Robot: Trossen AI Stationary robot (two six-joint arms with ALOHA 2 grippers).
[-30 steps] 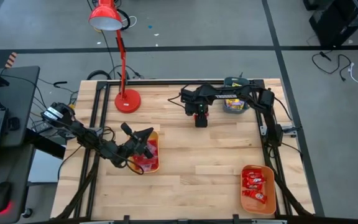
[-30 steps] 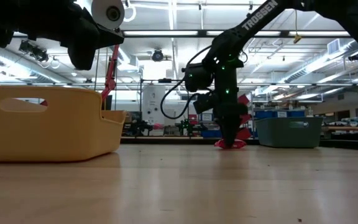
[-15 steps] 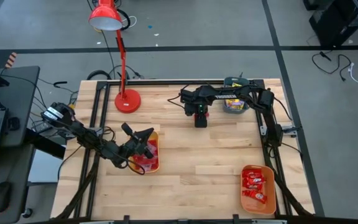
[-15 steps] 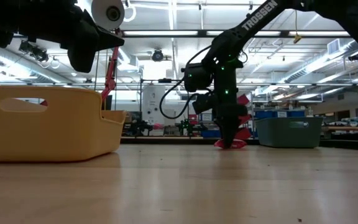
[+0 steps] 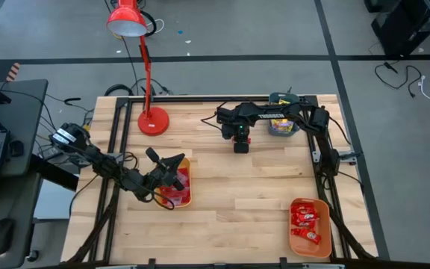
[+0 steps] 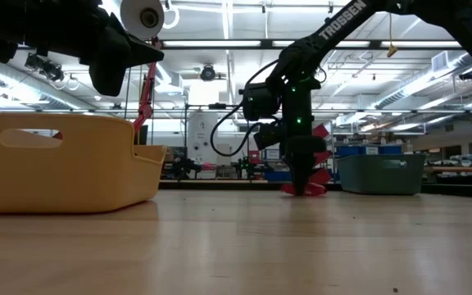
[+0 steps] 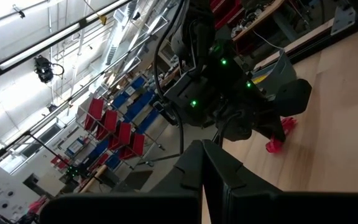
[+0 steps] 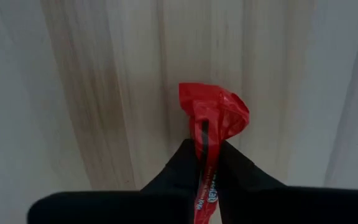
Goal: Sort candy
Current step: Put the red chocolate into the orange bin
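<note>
The red candy (image 8: 211, 118), a small flat sweet in a crinkled, glossy foil wrapper, was pinched between the two dark fingers of the right gripper (image 8: 205, 163), which were closed onto it with almost no gap. One end of the wrapper bunched into a rumpled fold just ahead of the fingertips; a printed strip of it ran back between the fingers. Below the gripper lay the wooden table (image 8: 92, 93), a smooth butcher-block surface of pale lengthwise planks.

In the high view the right gripper (image 5: 240, 146) pointed down near the far middle of the table. Just beside its arm, at the far edge, stood a grey-teal tray (image 5: 282, 124) holding yellow packets.

The left gripper (image 5: 172, 173) hung over a rounded yellow-orange plastic tray (image 5: 187, 196) containing red sweets; its fingers appeared closed together and empty in the left wrist view. Well apart, at the near right corner, an orange tray (image 5: 309, 228) held more red wrappers.
</note>
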